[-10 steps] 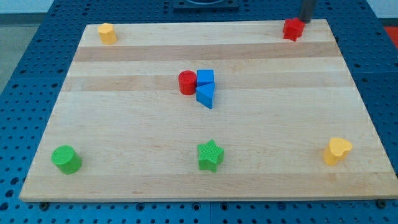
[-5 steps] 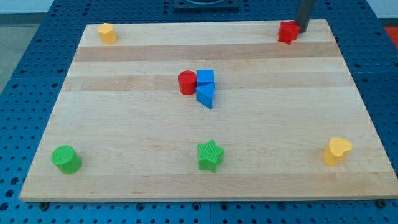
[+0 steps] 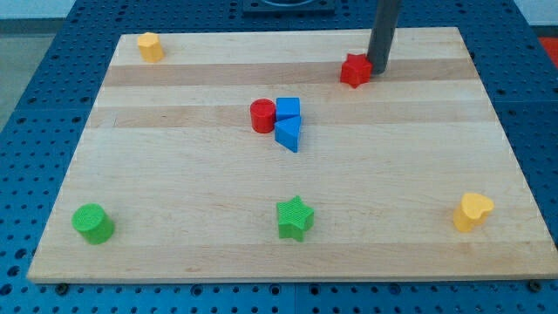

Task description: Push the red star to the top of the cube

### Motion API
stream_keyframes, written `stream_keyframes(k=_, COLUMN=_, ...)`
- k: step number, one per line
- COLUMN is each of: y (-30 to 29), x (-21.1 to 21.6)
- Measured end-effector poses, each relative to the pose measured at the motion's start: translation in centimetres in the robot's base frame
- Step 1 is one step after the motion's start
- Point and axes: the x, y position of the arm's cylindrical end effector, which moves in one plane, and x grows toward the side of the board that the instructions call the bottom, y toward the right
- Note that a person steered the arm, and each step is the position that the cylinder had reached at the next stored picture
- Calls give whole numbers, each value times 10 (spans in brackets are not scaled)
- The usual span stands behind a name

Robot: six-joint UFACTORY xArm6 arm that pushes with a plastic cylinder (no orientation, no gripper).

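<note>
The red star [image 3: 354, 70] lies on the wooden board [image 3: 174, 192], right of centre near the view's top. My tip [image 3: 378, 69] touches the star's right side; the dark rod rises from there out of the view's top. The blue cube [image 3: 288, 109] sits at the board's middle, below and left of the star. A red cylinder [image 3: 261, 116] touches the cube's left side. A blue triangular block [image 3: 289, 135] lies just under the cube.
A yellow block [image 3: 150, 46] sits at the top left corner. A green cylinder [image 3: 92, 223] is at the bottom left. A green star [image 3: 295, 218] is at bottom centre. A yellow heart [image 3: 472, 211] is at the bottom right.
My tip has moved left and down from the board's top right corner, pushing the red star left and down toward the middle. The other blocks have not moved.
</note>
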Motion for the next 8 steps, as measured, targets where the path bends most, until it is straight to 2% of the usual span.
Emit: stream_keyframes(k=8, y=-125, x=5)
